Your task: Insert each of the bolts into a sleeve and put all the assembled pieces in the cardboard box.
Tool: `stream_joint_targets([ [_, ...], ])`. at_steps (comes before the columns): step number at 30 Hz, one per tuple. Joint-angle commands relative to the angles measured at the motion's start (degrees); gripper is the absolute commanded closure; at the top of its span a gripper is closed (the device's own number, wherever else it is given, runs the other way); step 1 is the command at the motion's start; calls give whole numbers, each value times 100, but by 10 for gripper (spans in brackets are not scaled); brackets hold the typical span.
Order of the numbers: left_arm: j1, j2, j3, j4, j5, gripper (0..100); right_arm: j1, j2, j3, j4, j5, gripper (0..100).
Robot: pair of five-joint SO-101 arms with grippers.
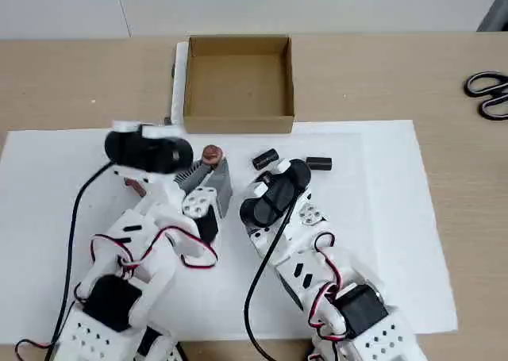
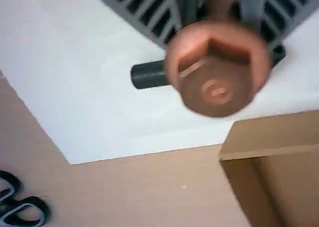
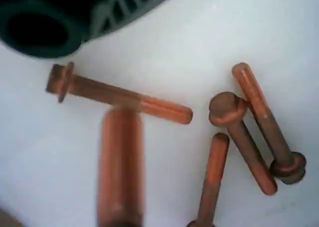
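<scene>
My left gripper (image 1: 210, 165) is shut on a copper bolt (image 1: 210, 153), held just in front of the open cardboard box (image 1: 238, 124). The bolt's round head (image 2: 217, 70) faces the left wrist camera between the grey fingers (image 2: 144, 7). My right gripper (image 1: 284, 170) sits beside it and holds a dark sleeve (image 3: 35, 27) against its grey finger (image 3: 127, 7). Two black sleeves (image 1: 265, 159) (image 1: 318, 163) lie on the white paper. Several loose copper bolts (image 3: 119, 98) (image 3: 241, 139) lie on the paper in the right wrist view, with a blurred bolt shaft (image 3: 119, 167) in front of them.
White paper (image 1: 381, 218) covers the middle of the wooden table. Black scissors (image 1: 488, 95) lie at the far right edge. A white strip (image 1: 179, 79) leans along the box's left wall. Another sleeve (image 2: 147, 75) lies near the box corner (image 2: 269, 137).
</scene>
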Motion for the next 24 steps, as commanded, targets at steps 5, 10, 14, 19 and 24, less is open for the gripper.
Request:
stream_joint_targets([
  [5,62,-264,-101,-211,26,994,-40,-66,-44,-171,-53,996],
  [10,105,-264,-338,-492,316,994,-40,-66,35,-171,-53,996],
  [14,308,-273,-365,-721,334,994,-154,-66,193,-171,-53,996],
  [19,334,-264,-347,-677,826,994,-470,-66,211,-171,-53,996],
  [24,334,-246,-330,-290,1204,994,-444,-66,211,-180,-62,996],
])
